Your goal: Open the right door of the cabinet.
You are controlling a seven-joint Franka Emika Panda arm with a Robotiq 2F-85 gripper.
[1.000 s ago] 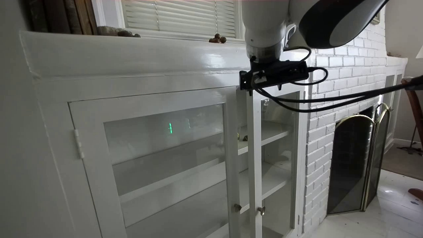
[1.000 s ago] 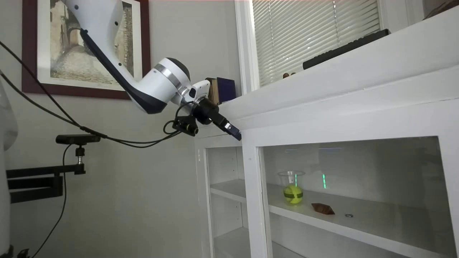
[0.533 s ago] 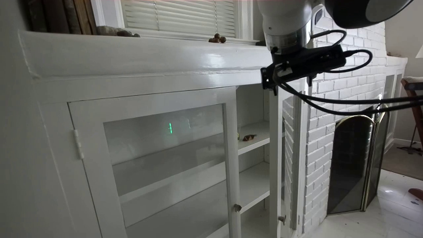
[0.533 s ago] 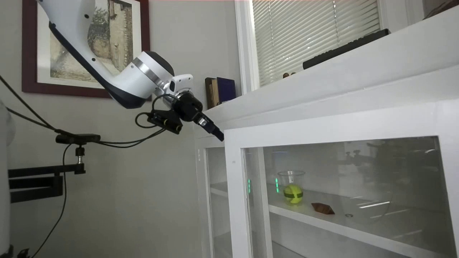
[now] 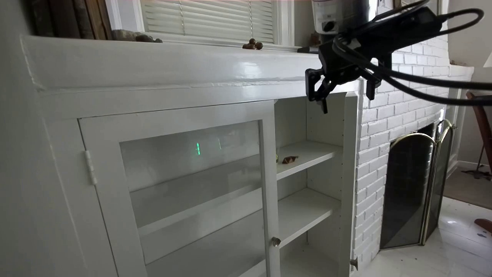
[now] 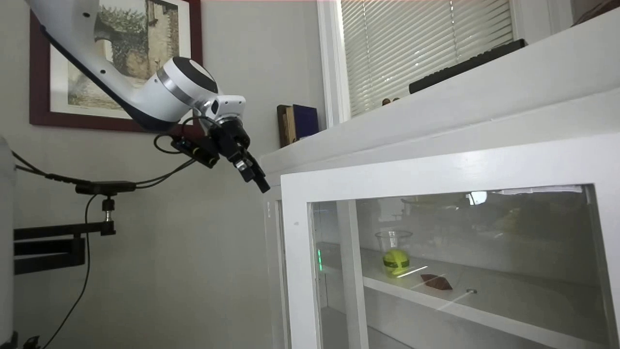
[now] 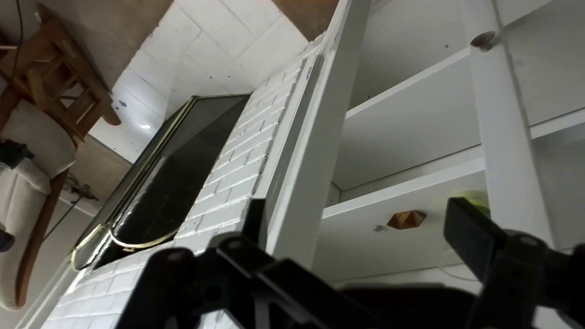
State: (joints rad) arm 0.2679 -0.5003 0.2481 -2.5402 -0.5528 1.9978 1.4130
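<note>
Since the earlier frames the right door [image 5: 349, 184] has swung further out from the cabinet [image 5: 161, 100]; now nearly edge-on in an exterior view, a slim white strip right of centre. End effector [image 6: 258, 183] has shifted left too in an exterior view, sits just off the door's upper left corner. Door: white wood frame, one large clear pane [image 6: 533, 228] with bright reflections, small metal knob [image 5: 354, 263] at lower left. Wrist view: door edge slants top centre to bottom centre, between the fingers [image 7: 470, 237], nearer the one at left. Fingers spread wide, nothing gripped. Contact: cannot tell.
</note>
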